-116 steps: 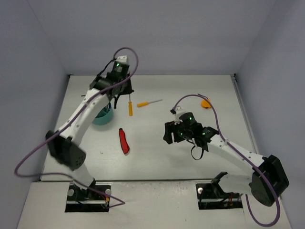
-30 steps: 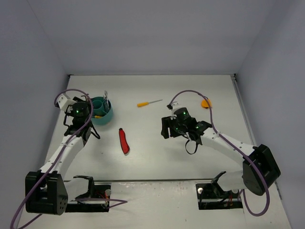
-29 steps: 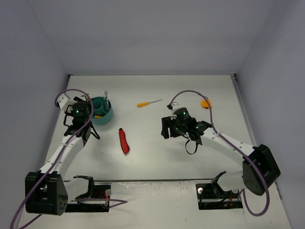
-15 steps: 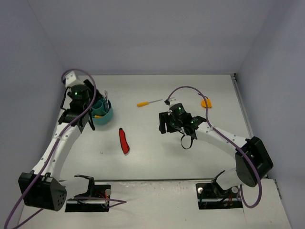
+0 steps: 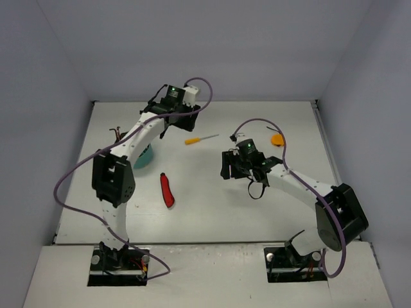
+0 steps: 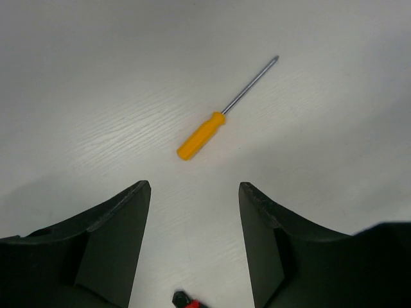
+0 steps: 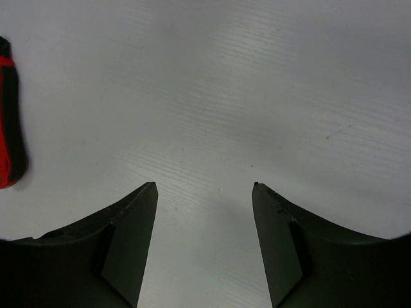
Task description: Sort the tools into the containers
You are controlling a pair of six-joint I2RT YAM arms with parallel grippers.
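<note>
An orange-handled screwdriver (image 5: 201, 138) (image 6: 204, 133) lies on the table at the back centre. My left gripper (image 5: 171, 123) (image 6: 194, 184) hovers just left of it, open and empty; the screwdriver lies ahead of the fingertips. A red-and-black folding knife (image 5: 167, 190) lies left of centre; its end shows in the left wrist view (image 6: 183, 300) and the right wrist view (image 7: 9, 122). The teal container (image 5: 144, 156) is mostly hidden behind the left arm. My right gripper (image 5: 227, 165) (image 7: 204, 186) is open over bare table, right of the knife.
A small orange object (image 5: 277, 138) lies at the back right. A small dark item (image 5: 117, 133) sits near the left wall. Walls close the table on the left, back and right. The left arm stretches across the container.
The left arm swung from beside the container at the left to the back centre near the screwdriver. Its jaws opened wider. The right gripper shifted only slightly.
</note>
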